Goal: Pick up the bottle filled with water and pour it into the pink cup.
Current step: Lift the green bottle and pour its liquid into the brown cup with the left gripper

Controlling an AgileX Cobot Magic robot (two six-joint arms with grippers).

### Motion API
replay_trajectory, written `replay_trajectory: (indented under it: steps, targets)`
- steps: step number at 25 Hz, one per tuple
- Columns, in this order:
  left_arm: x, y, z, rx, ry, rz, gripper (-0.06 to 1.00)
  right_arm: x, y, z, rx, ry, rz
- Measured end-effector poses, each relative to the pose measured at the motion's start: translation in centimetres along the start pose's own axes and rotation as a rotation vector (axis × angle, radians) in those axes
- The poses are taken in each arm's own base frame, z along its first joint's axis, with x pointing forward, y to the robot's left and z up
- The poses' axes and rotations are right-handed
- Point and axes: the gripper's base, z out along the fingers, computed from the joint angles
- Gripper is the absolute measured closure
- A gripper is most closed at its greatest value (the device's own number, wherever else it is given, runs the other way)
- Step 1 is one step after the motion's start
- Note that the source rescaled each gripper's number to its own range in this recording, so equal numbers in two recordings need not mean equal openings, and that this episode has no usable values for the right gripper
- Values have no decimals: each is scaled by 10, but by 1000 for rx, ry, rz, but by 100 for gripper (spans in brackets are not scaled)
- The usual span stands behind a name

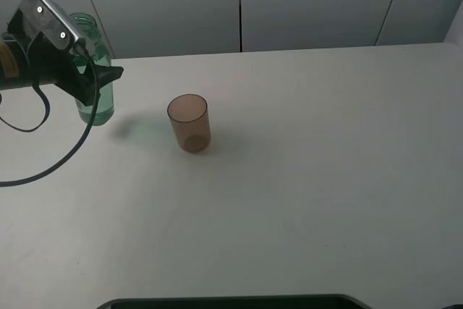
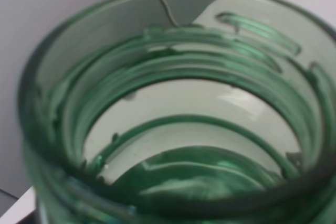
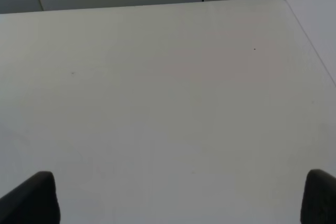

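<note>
The green-tinted bottle (image 1: 95,99) stands upright at the table's far left. My left gripper (image 1: 98,77) is at its upper body, and a black finger (image 1: 108,74) lies across its front. The other finger is hidden, so its grip does not show. In the left wrist view the bottle's open threaded neck (image 2: 173,124) fills the picture from close up, and no fingers show. The pink cup (image 1: 189,122) stands upright and apart to the bottle's right. My right gripper (image 3: 181,198) is open and empty over bare table. It is outside the exterior high view.
The white table (image 1: 325,164) stretches to the right of the cup. A grey panelled wall (image 1: 239,5) runs behind its back edge. A dark curved object (image 1: 231,302) sits at the front edge. The left arm's black cable (image 1: 43,171) loops over the table's left side.
</note>
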Motion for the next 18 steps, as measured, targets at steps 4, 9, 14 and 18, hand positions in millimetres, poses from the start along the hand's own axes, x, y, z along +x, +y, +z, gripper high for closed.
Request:
replay_trajectory:
  steps: [4,9,14,18]
  targets:
    - [-1,-2,1,19,5,26,94,0,0,0,0,0,0]
    - [-5,-10,7,42,47,118,94,0,0,0,0,0,0]
    - [-20,-13,15,45,55,172,94,0,0,0,0,0,0]
    - [-29,-10,18,37,34,193,94,0,0,0,0,0,0]
